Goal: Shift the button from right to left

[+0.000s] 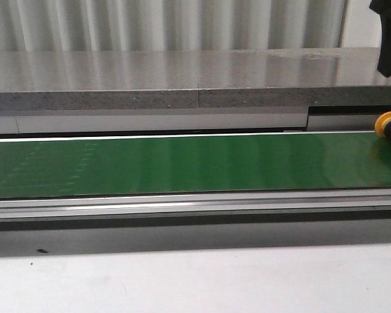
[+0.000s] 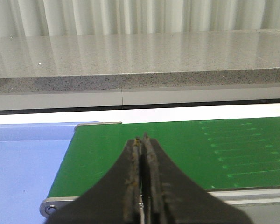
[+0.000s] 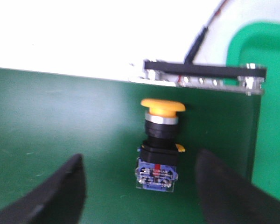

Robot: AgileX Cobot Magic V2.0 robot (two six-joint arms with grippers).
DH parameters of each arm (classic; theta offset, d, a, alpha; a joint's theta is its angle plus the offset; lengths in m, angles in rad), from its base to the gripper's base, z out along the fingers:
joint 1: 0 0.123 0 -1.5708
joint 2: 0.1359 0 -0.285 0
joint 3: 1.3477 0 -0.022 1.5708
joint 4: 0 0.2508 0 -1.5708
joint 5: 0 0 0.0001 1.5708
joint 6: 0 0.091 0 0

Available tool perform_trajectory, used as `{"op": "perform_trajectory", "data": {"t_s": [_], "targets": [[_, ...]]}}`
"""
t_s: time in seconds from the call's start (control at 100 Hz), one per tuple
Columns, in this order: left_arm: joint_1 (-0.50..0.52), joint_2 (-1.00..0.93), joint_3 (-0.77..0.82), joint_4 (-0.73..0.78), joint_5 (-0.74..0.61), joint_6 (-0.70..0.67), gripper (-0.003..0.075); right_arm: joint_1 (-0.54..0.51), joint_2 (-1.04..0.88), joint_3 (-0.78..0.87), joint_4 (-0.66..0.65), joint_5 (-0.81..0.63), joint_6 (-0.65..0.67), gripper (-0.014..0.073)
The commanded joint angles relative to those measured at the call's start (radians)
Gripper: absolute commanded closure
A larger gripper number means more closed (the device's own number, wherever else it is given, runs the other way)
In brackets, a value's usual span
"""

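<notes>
The button point(image 1: 390, 124) lies on its side at the right end of the green conveyor belt point(image 1: 182, 163), near the far edge; the rest of the belt is bare along its whole length. The right wrist view shows its round yellow cap, dark body and blue square block, with the right gripper point(image 3: 140, 186) spread wide either side without touching. The left gripper point(image 2: 143, 179), fingers pressed together and empty, hangs over the belt's left end beside a blue tray point(image 2: 23, 158).
</notes>
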Motion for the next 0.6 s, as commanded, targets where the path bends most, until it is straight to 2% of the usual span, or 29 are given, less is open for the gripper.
{"op": "perform_trajectory", "data": {"t_s": [0.0,0.11,0.25,0.59], "targets": [[0.001,-0.031,0.038,-0.002,-0.076,-0.002,0.0741,0.038,-0.095,-0.002,-0.033,-0.061,-0.026,0.0283],[0.001,-0.031,0.038,-0.002,-0.076,-0.002,0.0741,0.077,-0.171,0.07,-0.037,-0.123,-0.026,0.0482],[0.001,-0.031,0.038,-0.002,-0.076,-0.002,0.0741,0.108,-0.277,0.187,-0.037,-0.202,-0.028,0.0657],[0.001,-0.031,0.038,-0.002,-0.076,-0.002,0.0741,0.109,-0.542,0.433,-0.041,-0.301,-0.028,0.0662]]}}
